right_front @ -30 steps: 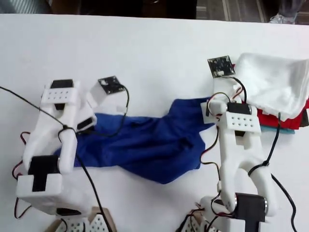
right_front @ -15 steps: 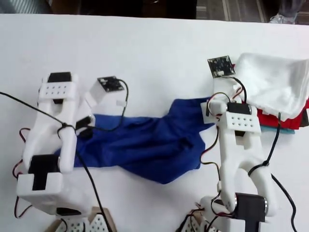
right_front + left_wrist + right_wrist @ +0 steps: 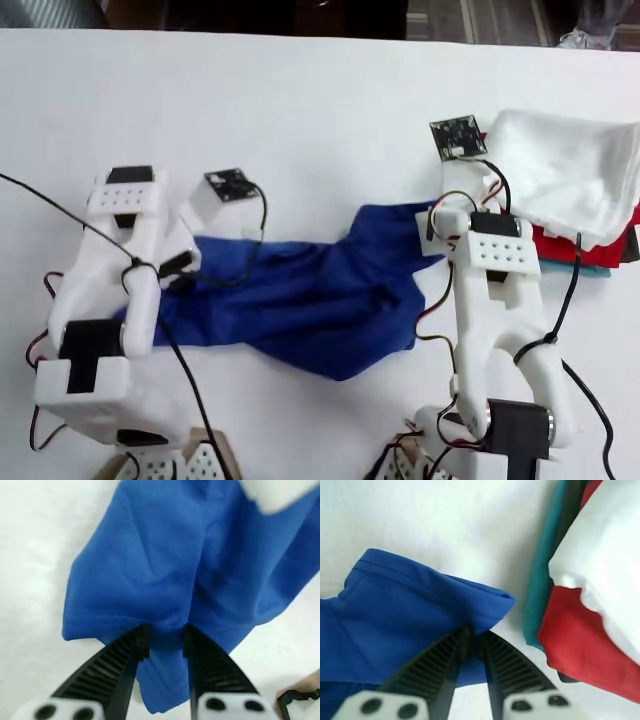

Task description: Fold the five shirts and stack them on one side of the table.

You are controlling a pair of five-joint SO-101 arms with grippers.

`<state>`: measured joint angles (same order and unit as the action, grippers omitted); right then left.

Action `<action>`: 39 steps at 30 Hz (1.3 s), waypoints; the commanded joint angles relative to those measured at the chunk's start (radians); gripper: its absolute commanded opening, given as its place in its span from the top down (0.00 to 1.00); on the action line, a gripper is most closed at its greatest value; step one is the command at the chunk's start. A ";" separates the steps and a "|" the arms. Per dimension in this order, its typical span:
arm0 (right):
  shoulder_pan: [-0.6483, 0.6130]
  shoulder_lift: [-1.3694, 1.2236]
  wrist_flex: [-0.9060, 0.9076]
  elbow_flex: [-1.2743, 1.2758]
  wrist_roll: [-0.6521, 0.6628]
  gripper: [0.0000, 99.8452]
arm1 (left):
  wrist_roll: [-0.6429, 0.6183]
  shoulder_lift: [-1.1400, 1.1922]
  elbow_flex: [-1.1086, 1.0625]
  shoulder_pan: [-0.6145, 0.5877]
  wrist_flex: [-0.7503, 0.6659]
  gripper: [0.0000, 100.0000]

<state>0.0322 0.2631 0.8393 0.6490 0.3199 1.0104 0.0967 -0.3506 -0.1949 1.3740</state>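
Left arm dipped slightly down-frame. Left hand nearly closed, pinching the blue shirt at its left-end hem. Right hand pinches its right corner. Shirt's long axis runs left-right across mid-worktop. Folded stack sits at right edge, nearer the right hand.

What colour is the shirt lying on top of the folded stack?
White; the top shirt shows best in the high view.
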 commanded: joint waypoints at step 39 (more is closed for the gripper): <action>-0.073 -0.004 -0.022 -0.270 -0.005 0.98 | -0.172 0.064 0.245 0.107 -0.057 0.88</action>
<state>-0.0491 0.2555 0.8393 0.4235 0.3138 0.8600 0.1534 -0.0959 -0.0767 1.3694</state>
